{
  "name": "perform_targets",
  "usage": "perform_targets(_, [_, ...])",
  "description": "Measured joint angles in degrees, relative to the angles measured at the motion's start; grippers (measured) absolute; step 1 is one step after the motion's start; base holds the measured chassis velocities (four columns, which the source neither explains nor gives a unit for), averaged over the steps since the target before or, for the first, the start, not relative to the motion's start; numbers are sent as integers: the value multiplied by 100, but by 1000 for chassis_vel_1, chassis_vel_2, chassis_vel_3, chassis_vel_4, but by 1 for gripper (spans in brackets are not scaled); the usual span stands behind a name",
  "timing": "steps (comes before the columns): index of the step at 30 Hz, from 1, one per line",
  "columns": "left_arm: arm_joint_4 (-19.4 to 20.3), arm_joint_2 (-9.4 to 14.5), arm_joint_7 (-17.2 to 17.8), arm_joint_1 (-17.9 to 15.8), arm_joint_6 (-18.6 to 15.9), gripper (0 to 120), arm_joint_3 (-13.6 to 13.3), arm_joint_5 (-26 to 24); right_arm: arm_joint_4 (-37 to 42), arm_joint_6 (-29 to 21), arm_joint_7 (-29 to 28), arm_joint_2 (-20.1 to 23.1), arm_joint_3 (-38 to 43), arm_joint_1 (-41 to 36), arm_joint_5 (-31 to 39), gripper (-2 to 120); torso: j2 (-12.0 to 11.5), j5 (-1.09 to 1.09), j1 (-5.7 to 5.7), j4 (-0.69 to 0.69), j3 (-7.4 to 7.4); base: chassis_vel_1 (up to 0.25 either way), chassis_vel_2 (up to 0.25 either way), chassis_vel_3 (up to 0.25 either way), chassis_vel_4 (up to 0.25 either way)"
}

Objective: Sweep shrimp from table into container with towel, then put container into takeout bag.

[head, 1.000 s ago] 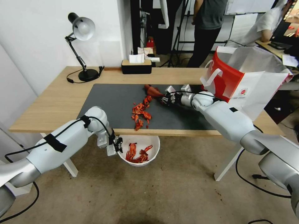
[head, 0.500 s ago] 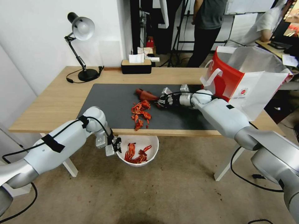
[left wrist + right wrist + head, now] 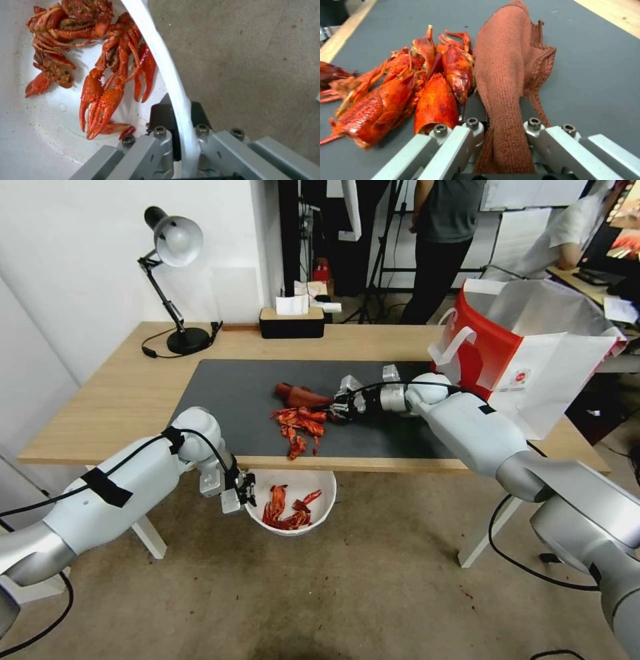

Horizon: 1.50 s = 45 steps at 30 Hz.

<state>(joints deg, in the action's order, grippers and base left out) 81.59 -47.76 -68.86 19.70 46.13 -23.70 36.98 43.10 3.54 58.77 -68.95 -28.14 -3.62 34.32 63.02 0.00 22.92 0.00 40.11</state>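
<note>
**Observer 1:** Head view status: sweep phase partly complete. One batch of shrimp (image 3: pixel 288 510) lies inside the container (image 3: pixel 320 517), which hangs below the near edge of the table (image 3: pixel 120 400), off the surface and above the floor. A second heap of shrimp (image 3: pixel 299 425) is on the dark mat (image 3: pixel 227 400), between the mat's middle and that near edge.

**Observer 2:** Confirm gripper states.

**Observer 1:** Left gripper (image 3: pixel 178 140): fingers clamped on the container rim (image 3: pixel 156 57), one finger inside the wall, one outside. Right gripper (image 3: pixel 501 125): fingers pinched on the towel (image 3: pixel 506 75), which lies bunched on the mat. Its long side touches the heap on the side away from the near edge.

**Observer 2:** Container alignment?

**Observer 1:** From the head view it sits roughly under the stretch of edge nearest the heap. Judgement only: a sweep toward that edge should drop the pieces in, provided none scatter sideways.

**Observer 2:** Remaining work?

**Observer 1:** Judged from the layout: clear the second heap off the mat into the container, then lift the container and place it in the takeout bag (image 3: pixel 527 353). The bag stands open at the right end of the table, well apart from the container. Bagging step not yet begun.
</note>
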Motion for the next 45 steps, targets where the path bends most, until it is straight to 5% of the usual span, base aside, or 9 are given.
perform_targets(45, [65,204,-11,81,-47,0,105,-37,1492,-367,205,644,-408,-338,289,6,0,0,-1,0,-1,0,0,0,0])
